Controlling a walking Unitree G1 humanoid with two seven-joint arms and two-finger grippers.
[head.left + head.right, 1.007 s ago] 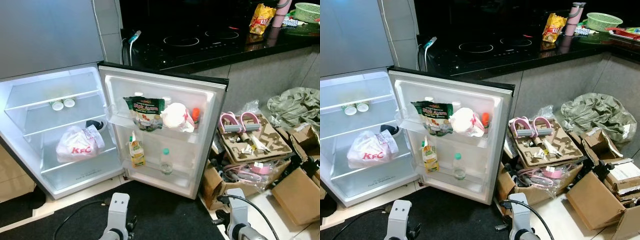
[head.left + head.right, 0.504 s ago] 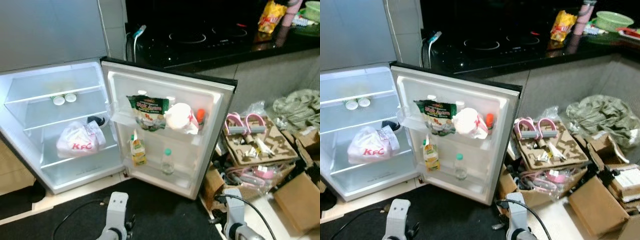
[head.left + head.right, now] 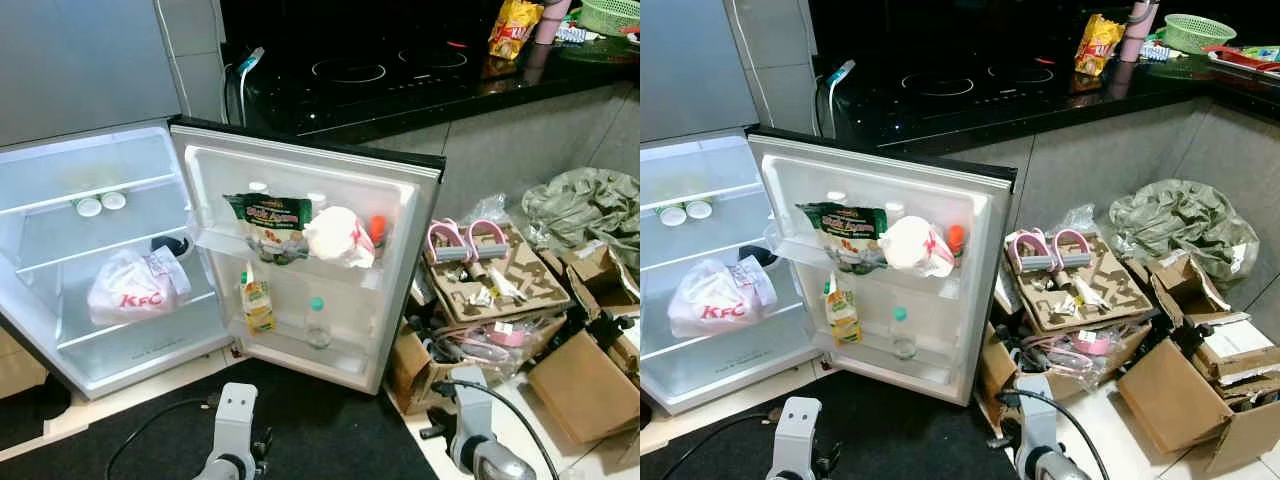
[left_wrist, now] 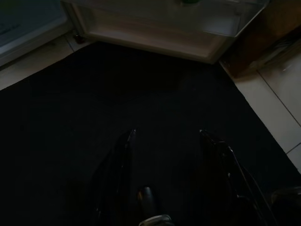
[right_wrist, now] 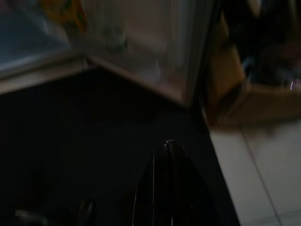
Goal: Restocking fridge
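The fridge [image 3: 90, 250] stood open in front of you, its door [image 3: 400, 200] swung wide toward the counter [image 3: 520, 85]. On the upper shelf sat two small white-lidded jars [image 3: 100, 204], side by side. On the shelf below lay a white KFC bag [image 3: 137, 288] with a dark bowl [image 3: 172, 244] just behind it.

The upper door rack held a green snack packet [image 3: 268, 222], a white wrapped bundle [image 3: 340, 237] touching its side, and a red-capped bottle [image 3: 378, 232] beyond that. The lower door rack held a yellow-green carton [image 3: 256, 302] and a clear bottle with a green cap [image 3: 317, 322], standing apart from each other.

Your left gripper [image 4: 164, 141] hung low over the black mat [image 3: 320, 430], fingers spread apart and holding nothing; the bottom edge of the fridge door lay ahead of it. Your right gripper [image 5: 170, 148] also hung over the mat, near the door's corner, with its fingers pressed together and nothing between them. That wrist view was blurred.

To your right, on the tiled floor, lay open cardboard boxes [image 3: 1185, 385], a moulded pulp tray [image 3: 1080, 285] with two pink handles [image 3: 1045, 250] on it, and a crumpled grey-green sheet [image 3: 1185, 225]. On the counter stood a yellow snack bag [image 3: 1095, 42] and a green basket [image 3: 1198, 30].
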